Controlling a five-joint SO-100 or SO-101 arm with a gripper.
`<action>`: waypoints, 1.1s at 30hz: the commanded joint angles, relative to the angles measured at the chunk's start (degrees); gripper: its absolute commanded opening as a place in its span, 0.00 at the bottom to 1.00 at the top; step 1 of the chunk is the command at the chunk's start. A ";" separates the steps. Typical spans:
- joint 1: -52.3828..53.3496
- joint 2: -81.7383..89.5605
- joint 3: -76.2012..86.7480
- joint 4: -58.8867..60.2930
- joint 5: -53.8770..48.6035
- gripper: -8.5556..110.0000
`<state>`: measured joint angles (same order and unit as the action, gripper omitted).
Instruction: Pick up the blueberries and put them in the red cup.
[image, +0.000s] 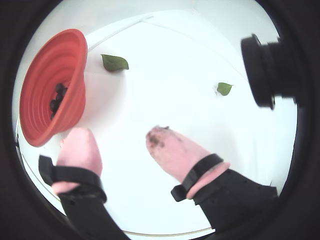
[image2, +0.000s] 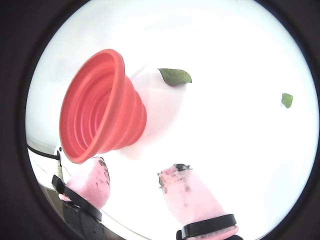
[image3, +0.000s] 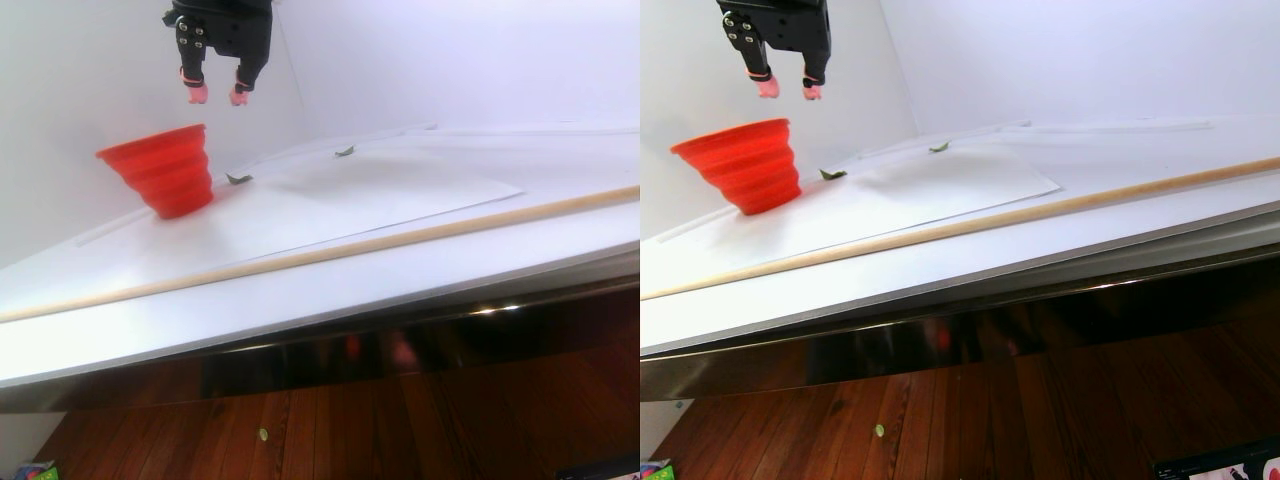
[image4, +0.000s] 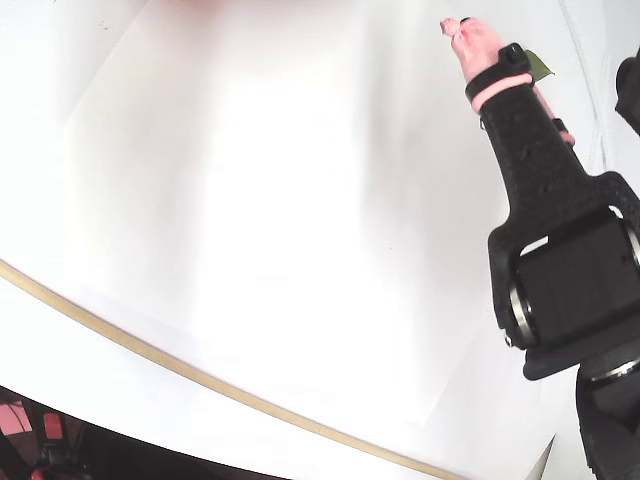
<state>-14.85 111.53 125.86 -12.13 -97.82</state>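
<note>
**Claw open above the red cup, blueberries inside**

Claw hangs in the air with its two pink-covered fingers apart, and nothing is between them. Dark smudges are visible on the tip of the finger at the right in both wrist views. In the stereo pair view the claw is above the red cup and clearly apart from it — it does not touch the rim.

The red cup is a ribbed, collapsible one, wide at the mouth and narrow at the base. It stands upright on the white counter, on a white sheet. In a wrist view the blueberries lie at the bottom of the cup as a small dark cluster; how many there are cannot be told exactly. In another wrist view the cup is seen more from the side, and its inside bottom is not visible.

Two green leaf-shaped pieces lie on the sheet — a larger one just beside the cup, and a smaller one well apart from it, to the right in that wrist view. A thin wooden stick lies along the counter nearer to its front edge. In the fixed view the black arm with one pink fingertip is seen over the white sheet.
</note>
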 joint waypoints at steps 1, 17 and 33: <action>0.35 8.44 0.26 0.70 1.58 0.23; 5.36 15.21 0.88 9.84 9.84 0.24; 7.82 25.75 5.01 21.97 19.78 0.23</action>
